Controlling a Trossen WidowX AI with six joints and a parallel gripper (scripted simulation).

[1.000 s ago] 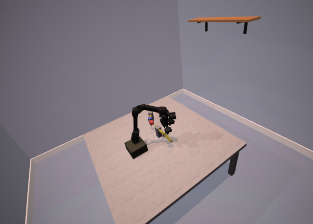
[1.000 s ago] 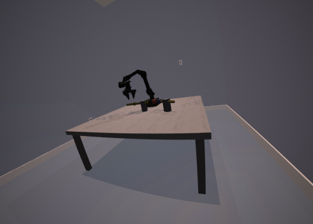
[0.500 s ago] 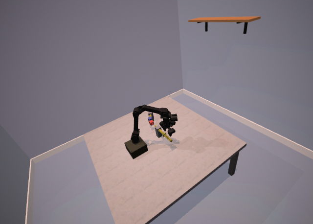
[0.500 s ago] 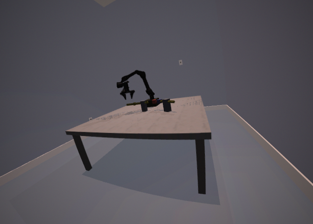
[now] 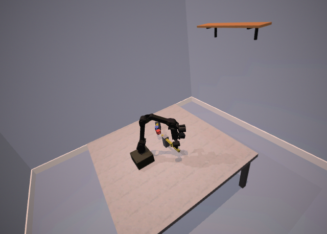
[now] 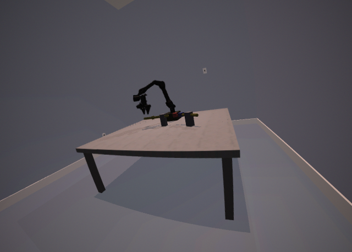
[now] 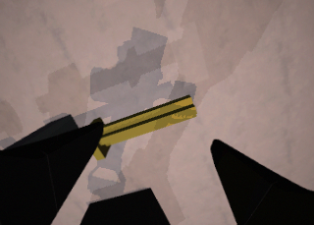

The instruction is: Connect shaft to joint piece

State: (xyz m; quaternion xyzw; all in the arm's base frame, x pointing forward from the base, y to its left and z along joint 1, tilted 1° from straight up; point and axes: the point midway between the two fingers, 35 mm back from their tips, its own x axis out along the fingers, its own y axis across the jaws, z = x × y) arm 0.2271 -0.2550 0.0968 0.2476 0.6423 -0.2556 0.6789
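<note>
The yellow sliding shaft (image 5: 171, 145) (image 6: 152, 118) (image 7: 147, 119) runs through a grey block (image 5: 165, 141) (image 6: 163, 120) on the table (image 5: 158, 194) (image 6: 198, 141). The red joint piece (image 5: 158, 131) (image 6: 174, 114) sits past that block, with a blue part (image 5: 157, 125) behind it. The second block (image 6: 189, 119) carries the fixed shaft (image 6: 194, 114). My gripper (image 5: 176, 143) (image 6: 144, 110) (image 7: 158, 136) is open and empty. It hangs just above the outer free end of the yellow shaft, one finger over the shaft and the other out past its end, without touching it.
The arm's dark base box (image 5: 142, 159) stands on the table to the left of the blocks. An orange wall shelf (image 5: 233, 24) hangs high at the back right. A low rim (image 5: 251, 125) edges the floor around the table.
</note>
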